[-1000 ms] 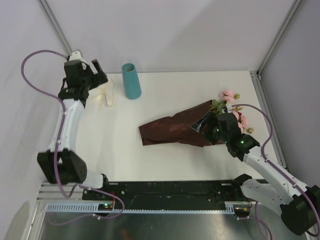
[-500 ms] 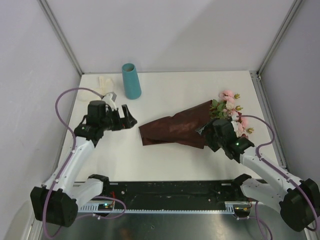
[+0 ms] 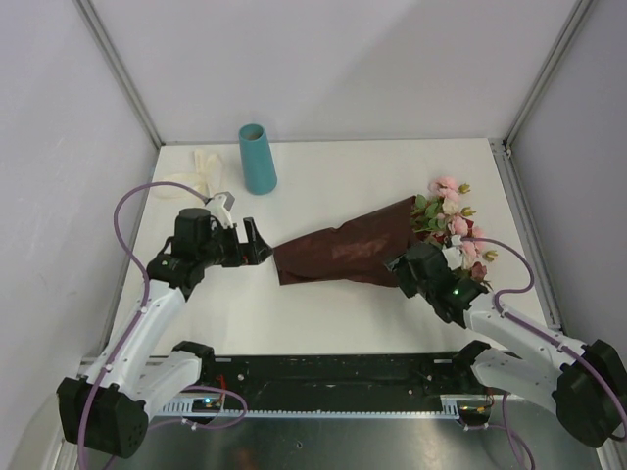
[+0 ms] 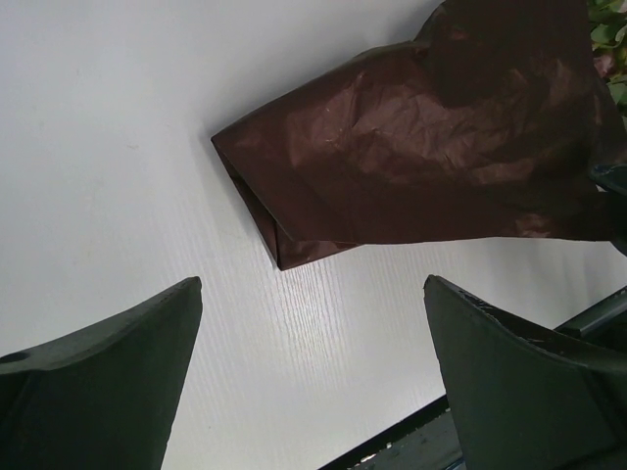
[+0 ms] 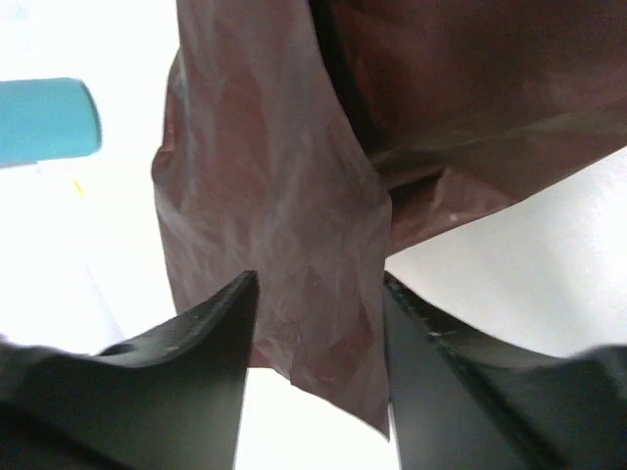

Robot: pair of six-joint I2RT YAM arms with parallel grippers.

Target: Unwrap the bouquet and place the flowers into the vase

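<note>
Bouquet position: the bouquet (image 3: 343,250) lies flat on the desk (image 3: 343,186), right of centre, still in its dark red wrapping paper (image 4: 421,166).
Long axis: it runs on a slant, from the near left up to the far right.
Pointing: the narrow folded end faces left, towards the left arm; the flowers (image 3: 449,215) spill out of the wide end at the far right, with pink and cream blooms.
Left hand: the left hand (image 3: 257,242) is well above the desk just beside the narrow end, not touching it, with its fingers spread wide and nothing between them.
Right hand: the right hand (image 5: 318,284) is at the near edge of the wide end, just below the blooms. A fold of the paper fills the gap between its fingers, which are part-way closed; whether they actually clamp it cannot be told.
Vase: the vase (image 3: 258,159) stands upright at the far edge, well apart from the bouquet and beyond its narrow end.
Ribbon: a cream ribbon (image 3: 201,168) lies loose on the desk, left of the vase.
</note>
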